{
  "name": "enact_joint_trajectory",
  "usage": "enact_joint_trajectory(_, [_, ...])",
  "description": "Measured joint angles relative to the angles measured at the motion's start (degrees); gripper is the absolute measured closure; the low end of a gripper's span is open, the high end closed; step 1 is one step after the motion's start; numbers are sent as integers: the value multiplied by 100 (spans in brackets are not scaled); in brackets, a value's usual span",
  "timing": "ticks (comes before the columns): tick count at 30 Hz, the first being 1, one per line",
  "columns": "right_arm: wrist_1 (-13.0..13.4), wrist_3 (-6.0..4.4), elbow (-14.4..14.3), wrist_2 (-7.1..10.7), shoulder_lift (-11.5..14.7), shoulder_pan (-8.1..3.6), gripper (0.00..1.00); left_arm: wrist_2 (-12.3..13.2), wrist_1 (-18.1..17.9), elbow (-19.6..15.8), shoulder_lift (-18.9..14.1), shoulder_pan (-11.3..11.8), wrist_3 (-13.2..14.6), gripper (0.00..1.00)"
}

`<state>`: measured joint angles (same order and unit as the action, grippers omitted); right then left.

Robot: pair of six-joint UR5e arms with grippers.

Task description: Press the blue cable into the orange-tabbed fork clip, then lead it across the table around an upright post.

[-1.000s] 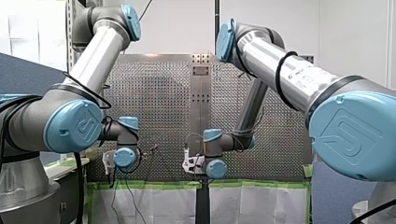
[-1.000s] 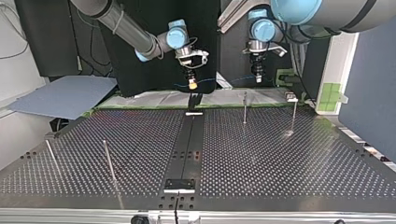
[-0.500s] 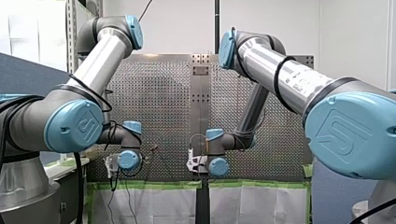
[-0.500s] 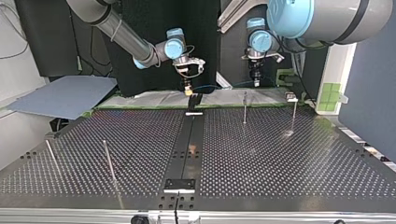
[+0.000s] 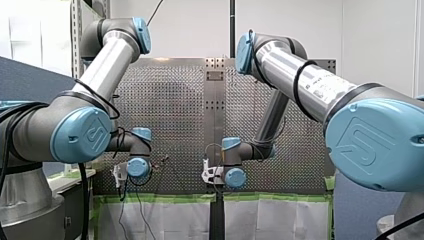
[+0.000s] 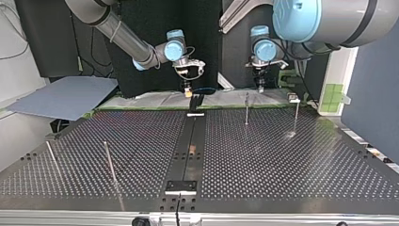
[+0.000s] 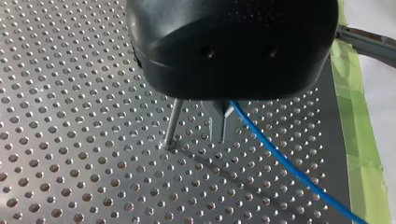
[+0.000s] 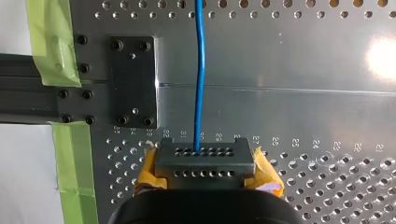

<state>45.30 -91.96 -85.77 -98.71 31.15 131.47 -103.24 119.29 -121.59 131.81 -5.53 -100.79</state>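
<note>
step (judged): holding blue cable (image 8: pixel 200 70) stretched between both hands over table | right hand (image 6: pixel 188 92) clamped on cable | left hand (image 7: pixel 222 133) closed on cable, beside upright post (image 7: pixel 172 125) | next: likely lower right hand straight, cable kept taut

The thin blue cable (image 8: pixel 199 84) is a plain bright blue. The perforated metal surface (image 7: pixel 70 140) is silver-grey, patterned with even rows of small dark holes; lime-green tape (image 8: pixel 51 42) lines its edge, next to a white sheet (image 5: pixel 165 220). A dark grey block (image 8: pixel 205 161), dotted with two rows of holes, has orange-yellow sides. My left tool (image 7: pixel 222 139) is black with bare metal fingers (image 7: pixel 215 121). The arms (image 5: pixel 107 65) are silver with light blue joint caps (image 5: pixel 82 135).
</note>
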Motion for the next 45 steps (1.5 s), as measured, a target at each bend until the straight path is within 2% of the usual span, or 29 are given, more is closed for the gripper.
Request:
enact_joint_trajectory(9, [-154, 35, 44, 1, 1, -30, 100, 162, 333, 192, -1, 98, 5, 100])
enact_joint_trajectory(17, [-196, 44, 46, 2, 1, -102, 100, 271, 666, 353, -1, 154, 6, 100])
enact_joint_trajectory(27, [-208, 44, 71, 1, 2, -205, 100, 332, 768, 480, 0, 214, -20, 100])
enact_joint_trajectory(45, [-293, 39, 318, 6, 1, -335, 100, 637, 1015, 858, 0, 379, -331, 100])
